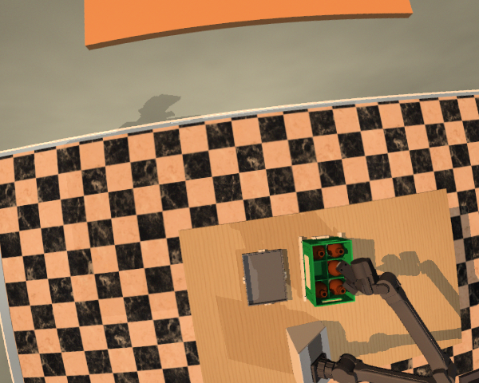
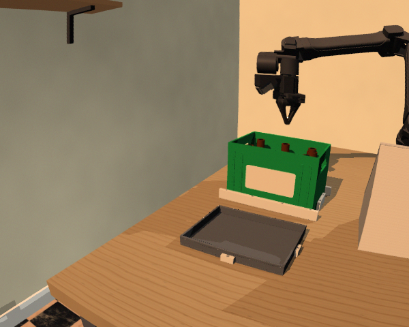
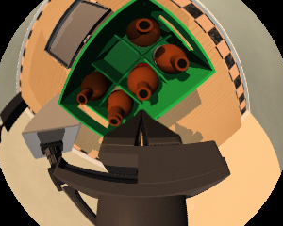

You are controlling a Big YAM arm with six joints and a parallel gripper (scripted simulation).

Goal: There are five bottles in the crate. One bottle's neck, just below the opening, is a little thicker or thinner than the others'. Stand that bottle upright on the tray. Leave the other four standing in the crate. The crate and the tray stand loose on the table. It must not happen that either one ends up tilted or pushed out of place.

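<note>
The green crate (image 1: 309, 288) (image 2: 236, 176) (image 3: 115, 53) stands on the table, with brown bottles upright in its compartments: two at the far end (image 3: 143, 35) (image 3: 171, 58), one in the middle (image 3: 142, 81), two at the near end (image 3: 94, 86) (image 3: 119, 104). The middle compartment on the tray side is empty. I cannot tell which neck differs. The grey tray (image 1: 267, 276) (image 2: 245, 232) (image 3: 74, 35) lies beside the crate and is empty. My gripper (image 2: 286, 122) (image 3: 141, 114) is shut on nothing, pointing down above the crate. In the exterior view the bottles' lower parts are hidden.
Pale strips (image 2: 264, 205) stand along the crate's base, and small pale blocks (image 2: 228, 258) touch the tray's sides. A pale slanted box (image 1: 307, 341) (image 2: 391, 204) (image 3: 52, 124) stands near the arm's base. A wall (image 2: 127, 105) runs beside the table.
</note>
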